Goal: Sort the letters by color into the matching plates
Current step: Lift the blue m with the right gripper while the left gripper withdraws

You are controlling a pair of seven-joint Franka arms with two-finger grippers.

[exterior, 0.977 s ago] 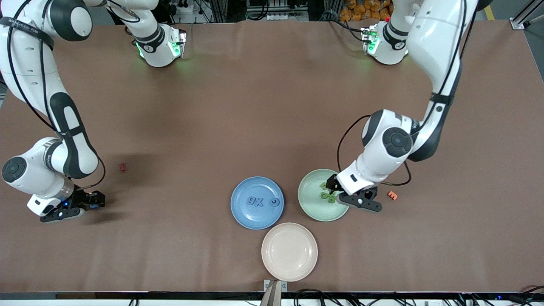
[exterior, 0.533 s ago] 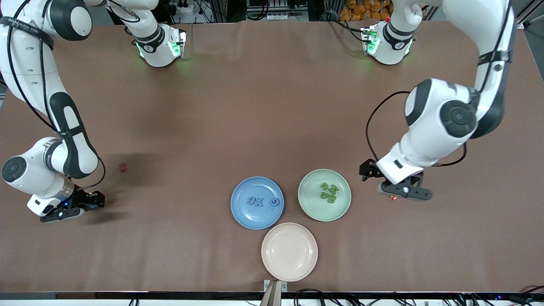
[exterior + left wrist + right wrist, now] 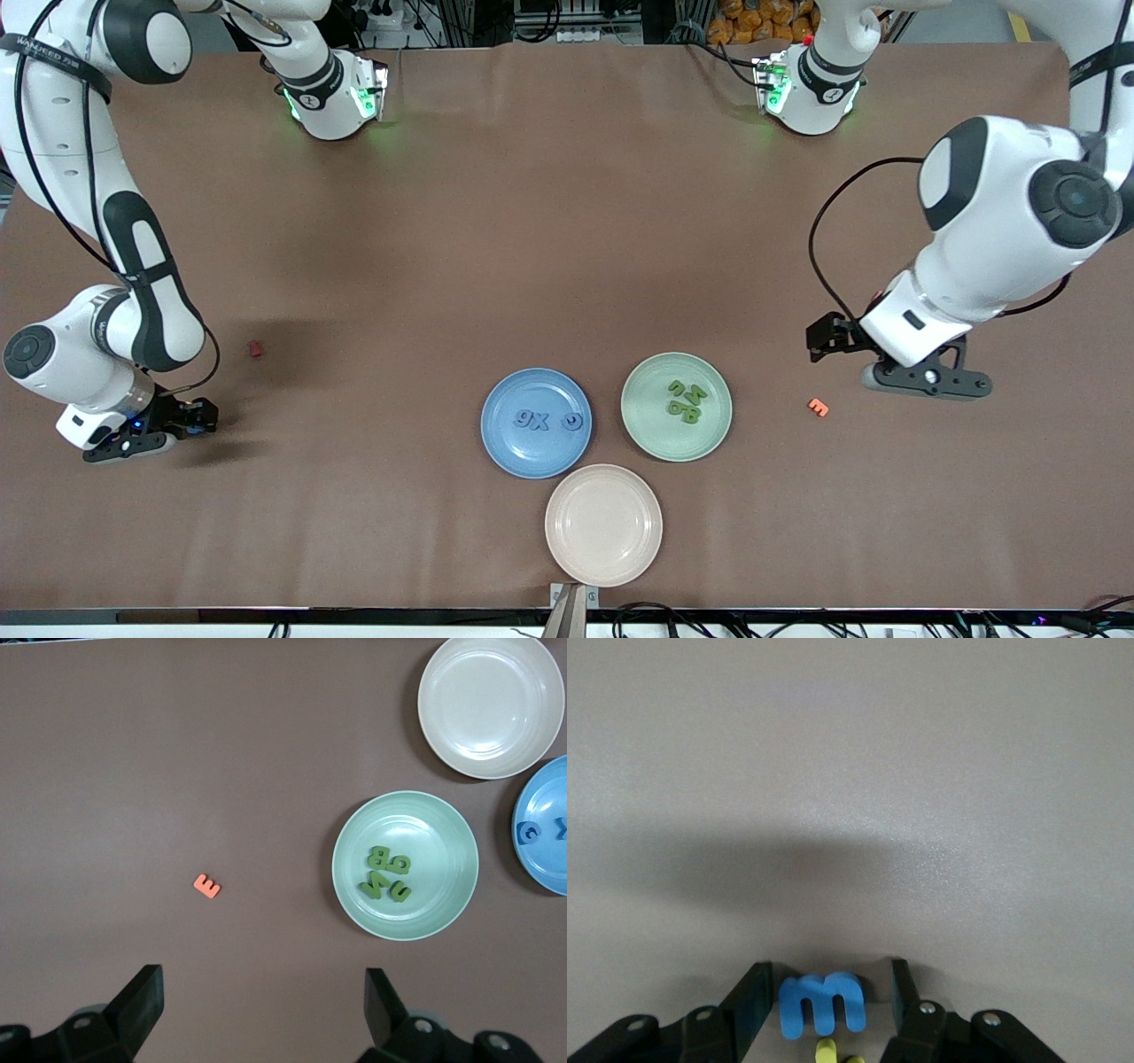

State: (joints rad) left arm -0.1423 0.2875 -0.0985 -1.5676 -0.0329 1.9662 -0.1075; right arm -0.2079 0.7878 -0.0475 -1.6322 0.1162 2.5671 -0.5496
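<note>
Blue foam, shaped as a small chunky letter m [image 3: 823, 1002], lay on the brown table [image 3: 532, 221] between the fingers [image 3: 751, 997] of the right gripper [image 3: 155, 430], low near the right arm's end. The fingers flanked it with narrow gaps on both sides, apparently not yet pinching, probably lined up to close on it. A yellow piece [image 3: 826, 1050] sat just beside the m.

Toward the left arm's end, the left gripper [image 3: 261, 1005] hung with fingers spread wide and empty, over bare table near a small orange letter E [image 3: 818, 407].

Three blue characters [image 3: 549, 420] rested in the glossy blue plate [image 3: 496, 443]; a cluster of green letters [image 3: 687, 400] lay in the mint green plate [image 3: 647, 434] beside it. The cream plate [image 3: 603, 558] held nothing. One dark red piece [image 3: 256, 348] remained loose on the table.
</note>
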